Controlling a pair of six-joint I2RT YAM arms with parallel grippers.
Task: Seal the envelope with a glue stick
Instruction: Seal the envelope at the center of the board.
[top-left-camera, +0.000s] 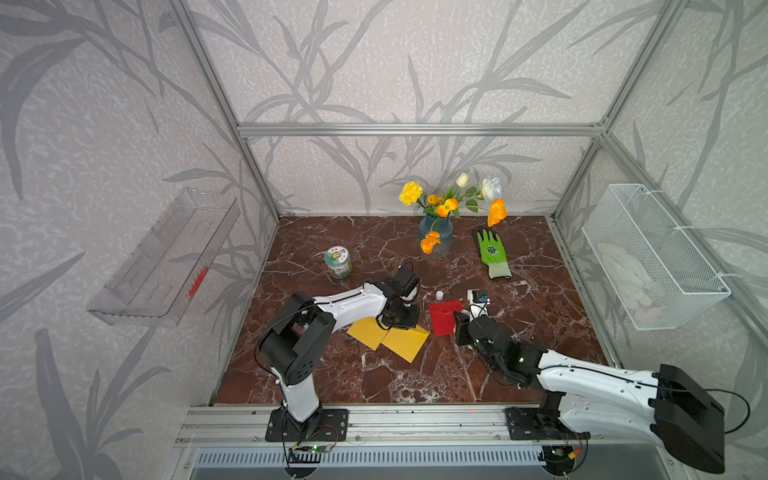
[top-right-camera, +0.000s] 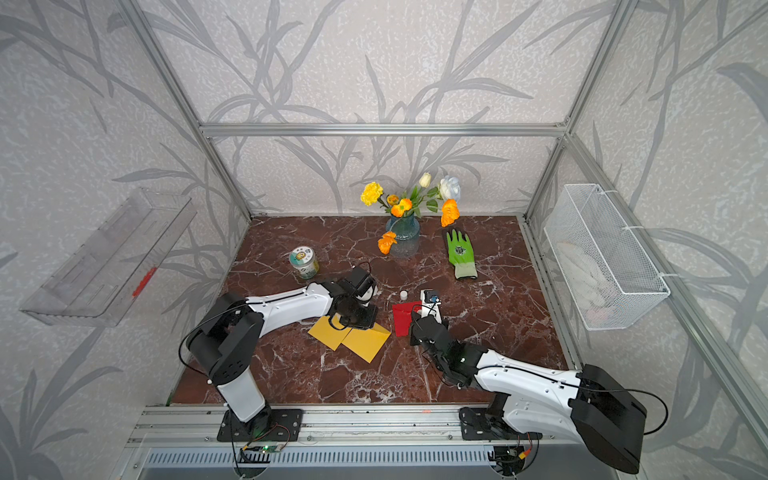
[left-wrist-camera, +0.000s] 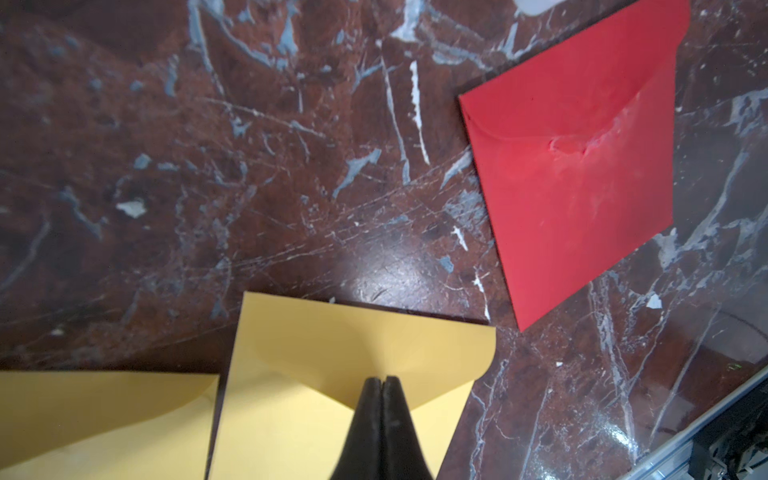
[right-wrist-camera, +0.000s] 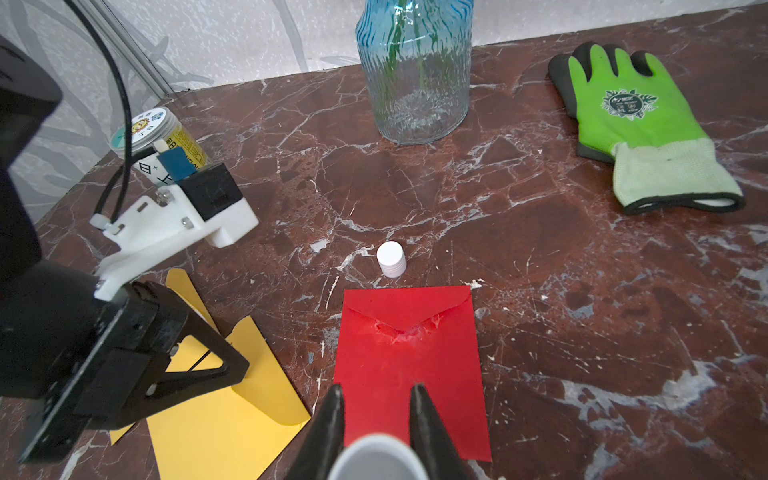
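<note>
Dark red marble tabletop (top-left-camera: 374, 374) underneath. Right gripper (right-wrist-camera: 377, 388) closed on white cylindrical glue stick (right-wrist-camera: 378, 455), low over flat red paper envelope (right-wrist-camera: 409, 374). Long axis toward wrist camera, one round end facing it, other end hidden. Left gripper (left-wrist-camera: 380, 380) shut, holding nothing, tips on yellow paper envelope (left-wrist-camera: 332, 353). Probably best: hold tube steep, press lightly along flap edge, avoid small white cap (right-wrist-camera: 391, 258).

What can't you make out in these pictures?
- Glue stick: right wrist view's edge cuts it off; its label is unseen.
- Yellow envelope: flap's tip hidden under the left gripper, left wrist view.
- Wire basket: contents blurred behind mesh, in both top views.
- Jar: label too small, top views.
</note>
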